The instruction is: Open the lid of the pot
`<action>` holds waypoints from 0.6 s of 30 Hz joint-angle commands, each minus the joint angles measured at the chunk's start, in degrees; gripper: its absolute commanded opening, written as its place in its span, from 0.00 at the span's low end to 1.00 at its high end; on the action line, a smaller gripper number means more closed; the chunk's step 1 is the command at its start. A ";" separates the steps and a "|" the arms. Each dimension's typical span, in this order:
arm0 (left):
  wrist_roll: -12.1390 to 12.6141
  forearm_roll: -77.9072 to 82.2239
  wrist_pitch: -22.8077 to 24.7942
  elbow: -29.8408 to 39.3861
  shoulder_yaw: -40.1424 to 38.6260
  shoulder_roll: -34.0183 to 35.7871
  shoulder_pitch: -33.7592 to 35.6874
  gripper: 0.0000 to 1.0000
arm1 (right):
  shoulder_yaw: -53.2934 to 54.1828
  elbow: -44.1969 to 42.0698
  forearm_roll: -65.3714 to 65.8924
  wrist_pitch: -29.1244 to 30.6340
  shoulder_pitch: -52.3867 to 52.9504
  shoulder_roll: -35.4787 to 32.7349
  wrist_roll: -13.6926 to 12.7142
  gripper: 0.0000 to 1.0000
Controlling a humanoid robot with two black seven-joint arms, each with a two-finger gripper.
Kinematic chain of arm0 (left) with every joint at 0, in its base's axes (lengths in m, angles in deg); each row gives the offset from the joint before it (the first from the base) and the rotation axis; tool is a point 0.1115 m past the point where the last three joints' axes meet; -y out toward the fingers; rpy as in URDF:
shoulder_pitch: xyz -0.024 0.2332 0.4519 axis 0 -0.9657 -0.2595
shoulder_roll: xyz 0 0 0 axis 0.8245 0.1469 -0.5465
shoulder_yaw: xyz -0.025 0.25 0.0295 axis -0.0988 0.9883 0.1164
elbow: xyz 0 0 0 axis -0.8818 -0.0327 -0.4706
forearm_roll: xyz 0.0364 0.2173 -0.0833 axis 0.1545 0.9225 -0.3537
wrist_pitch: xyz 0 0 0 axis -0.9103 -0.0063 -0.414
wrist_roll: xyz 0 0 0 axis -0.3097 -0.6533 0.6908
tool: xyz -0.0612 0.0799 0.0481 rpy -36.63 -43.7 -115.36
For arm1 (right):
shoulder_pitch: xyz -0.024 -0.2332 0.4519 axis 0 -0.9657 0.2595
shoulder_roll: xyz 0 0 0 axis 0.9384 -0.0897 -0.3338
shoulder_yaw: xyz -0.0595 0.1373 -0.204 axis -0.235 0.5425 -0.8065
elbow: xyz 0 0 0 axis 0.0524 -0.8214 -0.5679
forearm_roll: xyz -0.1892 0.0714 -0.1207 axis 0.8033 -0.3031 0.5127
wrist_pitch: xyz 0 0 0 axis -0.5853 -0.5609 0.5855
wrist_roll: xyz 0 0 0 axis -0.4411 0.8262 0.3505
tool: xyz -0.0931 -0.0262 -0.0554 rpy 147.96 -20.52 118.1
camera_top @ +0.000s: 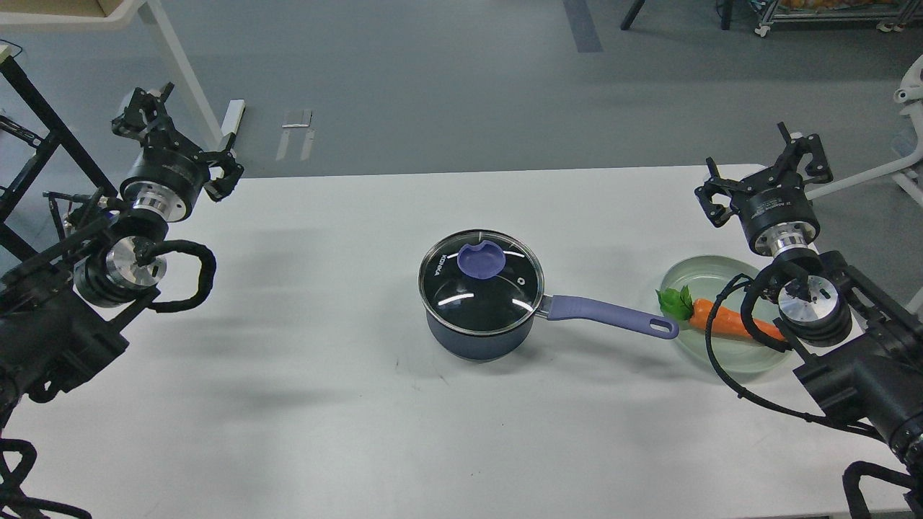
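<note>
Near the middle of the white worktop [303, 404] I see the pot [476, 339], a dark navy saucepan standing upright. Its lavender handle [609, 314] runs out to my right, and the holed end reaches just to the rim of a pale green plate [696, 270]; whether it touches the rim I cannot tell. The lid [482, 282] sits flat on the pot, closing it all the way round, with its purple-blue knob [481, 259] toward the far side of the glass and a small steam vent to the right of the knob. White lettering runs along the left edge of the glass.

On the plate lies a toy carrot [728, 322] with green leaves at its left end, close to the tip of the handle. Part of the carrot is hidden behind my right arm's cable.

My left tool [177, 140] hangs over the far left corner of the worktop, well apart from the pot; its fingers stand apart and hold nothing. My right tool [766, 169] is raised near the far right edge, beyond the plate and also well clear of the pot, its fingers likewise spread wide with nothing between them. Neither tool touches the lid or the handle.

Beyond the worktop the grey floor [433, 86] shows, with a white frame leg at the far left.
</note>
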 commanded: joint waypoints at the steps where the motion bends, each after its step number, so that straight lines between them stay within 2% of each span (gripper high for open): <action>1: -0.14 0.22 0.08 0.13 -0.66 0.32 0.03 0.99 | -2.16 0.07 0.04 0.01 0.91 0.03 0.09 1.00; 7: 0.47 0.31 0.08 0.30 -1.37 0.41 0.03 0.99 | -3.57 0.42 0.04 0.62 1.62 -0.41 0.09 1.00; 11: -0.14 0.14 0.08 0.39 -1.46 0.50 -0.06 0.99 | -6.55 0.95 0.22 0.27 3.72 -1.81 0.18 1.00; 18: 0.56 0.31 0.08 0.57 -1.02 1.28 -0.24 0.99 | -23.41 7.27 1.18 0.10 14.08 -14.36 0.45 1.00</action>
